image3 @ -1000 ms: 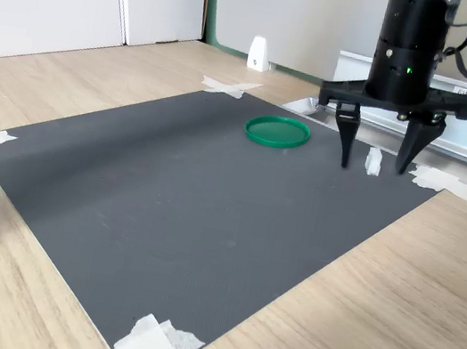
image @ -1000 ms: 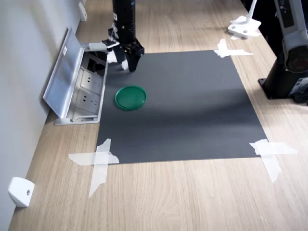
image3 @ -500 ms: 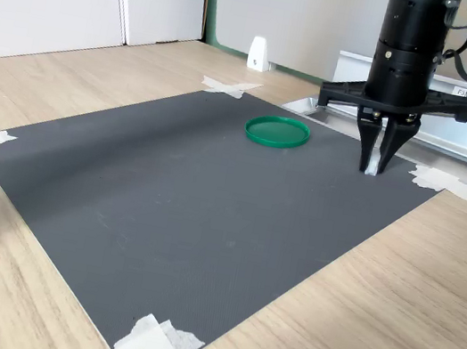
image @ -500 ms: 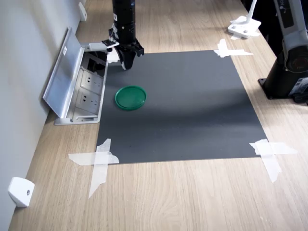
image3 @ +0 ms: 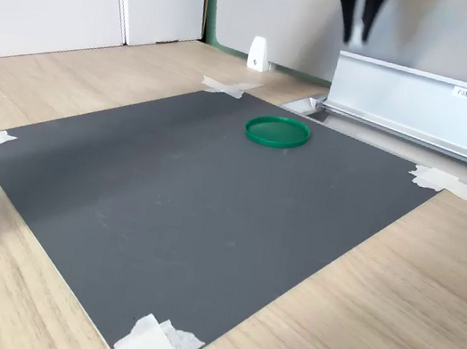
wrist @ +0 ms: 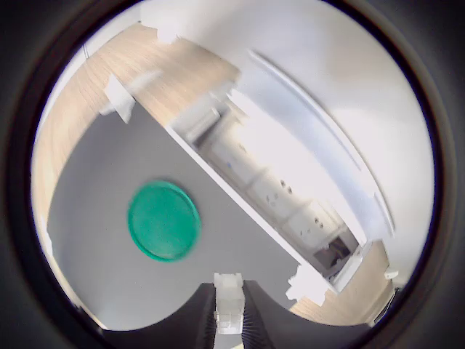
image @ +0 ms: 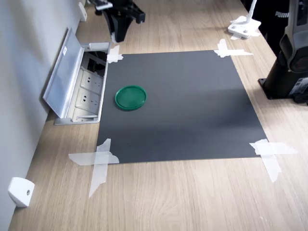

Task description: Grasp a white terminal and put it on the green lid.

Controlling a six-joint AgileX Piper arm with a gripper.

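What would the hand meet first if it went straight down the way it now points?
Probably the grey mat near its taped corner. The hand, shut on the white terminal, hangs high; the green lid lies off to one side. Depth is unclear.

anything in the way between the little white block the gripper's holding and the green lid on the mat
Nothing visible. The gripper is raised above the mat's corner with the tiny white plastic terminal between its fingers. The flat round dark-green plastic lid lies empty on the bare dark mat, beside the open socket box.
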